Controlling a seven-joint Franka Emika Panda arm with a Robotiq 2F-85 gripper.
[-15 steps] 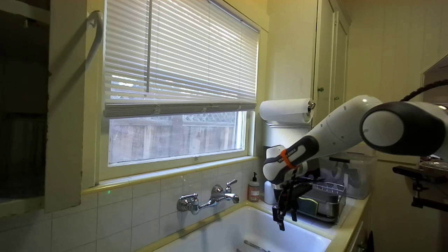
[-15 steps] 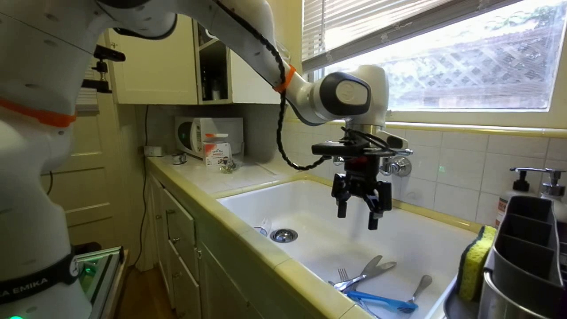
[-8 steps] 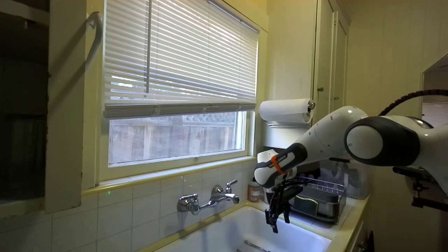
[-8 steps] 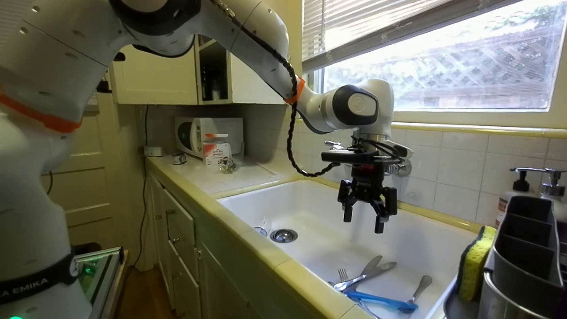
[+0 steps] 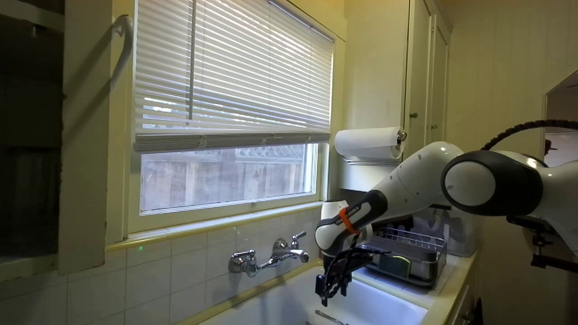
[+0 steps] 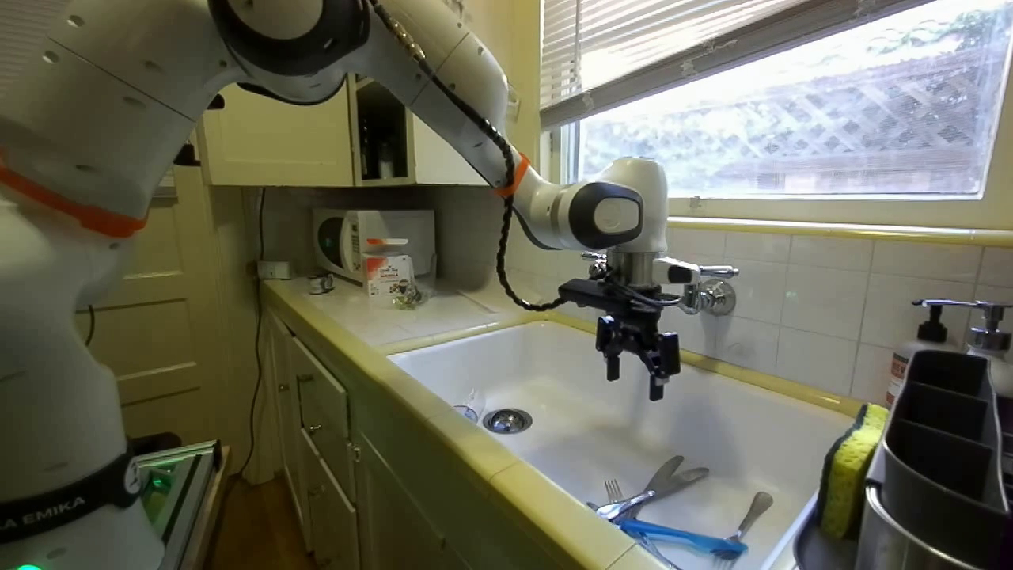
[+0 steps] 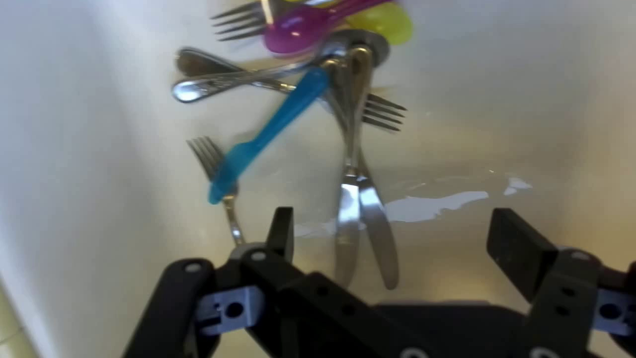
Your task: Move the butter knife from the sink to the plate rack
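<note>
Arm: your white Panda, banded in orange, is arching over the sink in both exterior views.
Sink: its white basin is lying wide below, a metal drain showing in the floor.
Plate rack: it is standing just beside the sink's end, dark and wire-railed, bearing a grey divided caddy.
Tap: it is jutting out above the sink's rim, chrome and two-handled.
Gripper: you are holding it pointing down above the sink floor, its fingers standing wide apart.
Sponge: it is standing on edge beside the caddy, yellow with a dark face.
Butter knives: two are lying crossed in the sink, one over the other, their blades appearing between the gripper's fingers in the wrist view but lying below; the views are leaving it unsettled which one your task is naming.
Steel forks: one is passing under the knives, another is lying partly beneath a blue plastic utensil, a third is showing near the wrist view's top edge.
Purple spoon: it is partly covering a yellow-green utensil near that same edge.
</note>
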